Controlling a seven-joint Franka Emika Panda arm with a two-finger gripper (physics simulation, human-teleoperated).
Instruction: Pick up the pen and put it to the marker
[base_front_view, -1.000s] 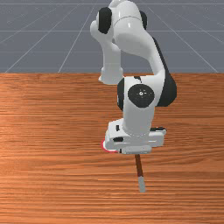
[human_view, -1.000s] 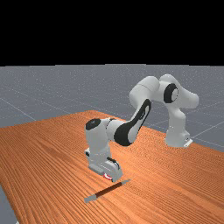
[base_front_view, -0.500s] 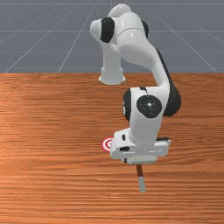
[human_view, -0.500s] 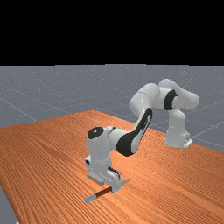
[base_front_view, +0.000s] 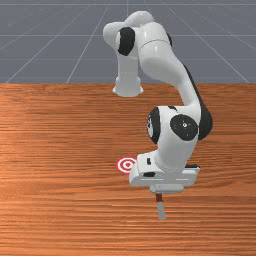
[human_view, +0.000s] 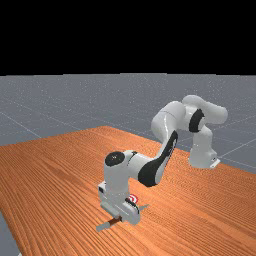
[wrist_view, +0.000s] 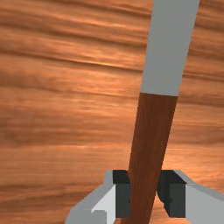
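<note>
My gripper (base_front_view: 167, 188) is down over the middle of the pen (base_front_view: 161, 210) in the front view, the hand hiding much of the brown shaft. From the far view, the gripper (human_view: 131, 216) stands low at the pen (human_view: 114, 222), whose grey ends stick out on both sides. In the wrist view the gripper (wrist_view: 144, 192) is shut on the pen (wrist_view: 151, 140), a dark pad against either side of the brown part. The round red-and-white marker (base_front_view: 127, 165) lies on the table, just off the hand's left side in the front view.
The wooden table (base_front_view: 60, 200) spreads around the hand on all sides. In the far view the marker (human_view: 132, 199) lies close behind the hand, toward the arm's base.
My hand has come down and shifted toward the front view's lower right, uncovering the marker and hiding more of the pen. The pen has stayed about where it was.
</note>
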